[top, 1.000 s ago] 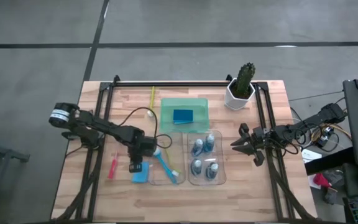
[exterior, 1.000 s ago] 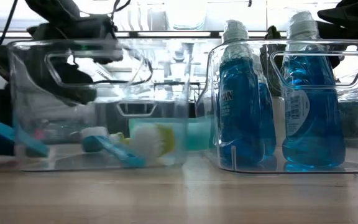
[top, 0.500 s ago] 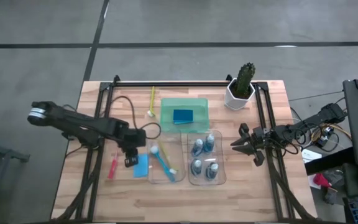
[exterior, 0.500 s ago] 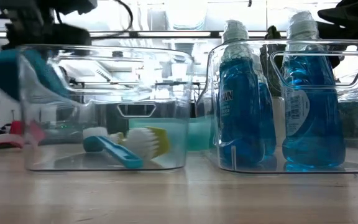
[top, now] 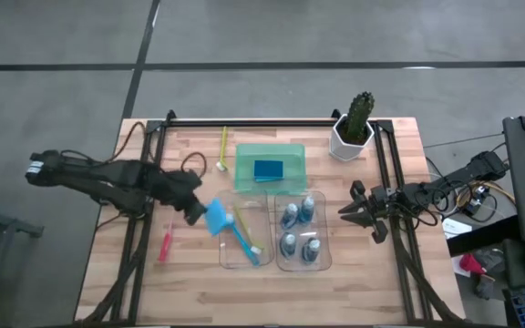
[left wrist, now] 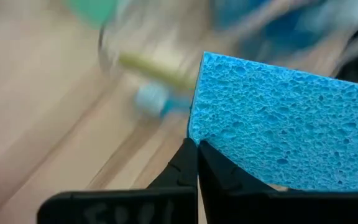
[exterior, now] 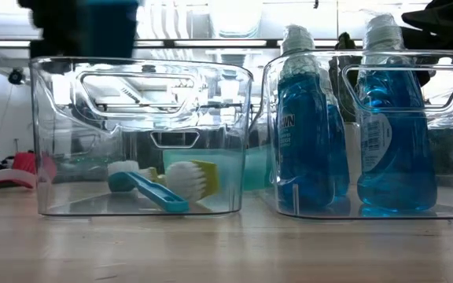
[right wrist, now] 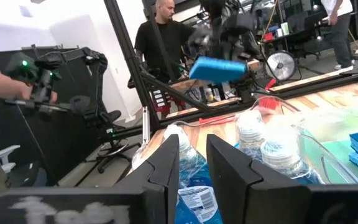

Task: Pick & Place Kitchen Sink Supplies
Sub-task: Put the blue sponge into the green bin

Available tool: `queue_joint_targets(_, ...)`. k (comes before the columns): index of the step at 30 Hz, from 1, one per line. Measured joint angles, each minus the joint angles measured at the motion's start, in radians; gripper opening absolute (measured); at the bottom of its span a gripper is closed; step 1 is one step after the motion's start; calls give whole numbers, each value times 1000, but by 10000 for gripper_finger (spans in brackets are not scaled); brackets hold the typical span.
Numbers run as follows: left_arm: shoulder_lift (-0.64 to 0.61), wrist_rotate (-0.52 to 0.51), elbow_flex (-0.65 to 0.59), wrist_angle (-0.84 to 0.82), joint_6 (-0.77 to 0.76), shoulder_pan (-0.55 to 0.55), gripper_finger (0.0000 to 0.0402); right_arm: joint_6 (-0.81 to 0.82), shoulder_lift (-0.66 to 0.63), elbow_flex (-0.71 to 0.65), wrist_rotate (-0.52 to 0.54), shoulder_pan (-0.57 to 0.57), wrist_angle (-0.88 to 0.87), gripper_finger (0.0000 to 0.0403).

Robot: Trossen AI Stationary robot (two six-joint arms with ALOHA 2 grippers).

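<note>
My left gripper (top: 200,212) is shut on a blue sponge (top: 218,218) in the air, over the left wall of the left clear bin (top: 244,257). The sponge also shows in the left wrist view (left wrist: 284,124), in the right wrist view (right wrist: 218,68), and at the top of the low view (exterior: 104,23). Two brushes (exterior: 152,189) lie on that bin's floor. The right clear bin (top: 326,239) holds several bottles (exterior: 309,134) of blue liquid. My right gripper (top: 346,211) waits right of that bin, open with nothing between its fingers (right wrist: 193,168). My left gripper pinches one corner of the sponge (left wrist: 196,138) between its two fingers. They come slanting down from the table's left. The sponge is lifted clear and sticks out beyond the fingertips toward the bins, its broad face tilted.
A green tray (top: 271,185) behind the bins holds another blue sponge (top: 268,169). A yellow-green brush (top: 223,148) lies left of the tray, a red-pink brush (top: 165,244) left of the bins. A cactus (top: 354,123) stands at the far right. People show beyond the table.
My left gripper has risen and drawn toward the table's far edge, rolling its wrist as it went. The blue sponge, which lay on the table left of the left bin, is now lifted clear and hangs above that bin's left wall.
</note>
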Motion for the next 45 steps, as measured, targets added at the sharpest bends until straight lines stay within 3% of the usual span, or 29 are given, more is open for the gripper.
queue_joint_targets(4,-10,-138,3,204,-159,13,0,0,0,0,0,0,0,70)
queue_joint_targets(8,17,-208,3,422,-143,59,0,-1,0,0,0,0,0,69)
queue_joint_targets(14,117,-395,2,564,-251,160,0,0,0,0,0,0,0,79)
queue_joint_targets(18,215,-387,2,692,-353,236,0,0,0,0,0,0,0,84)
queue_joint_targets(24,386,-264,2,921,-427,310,0,-1,0,0,0,0,0,85)
queue_joint_targets(29,488,-218,6,868,-568,333,0,-1,1,0,0,0,0,75)
queue_joint_targets(33,550,-199,93,772,-591,344,0,-1,1,0,0,0,0,68)
queue_joint_targets(38,618,-196,283,419,-519,390,0,-1,1,0,0,0,0,72)
queue_joint_targets(41,672,-141,387,214,-500,424,0,-1,1,0,0,0,0,78)
queue_joint_targets(45,749,-93,495,150,-481,441,0,-1,1,0,0,0,0,84)
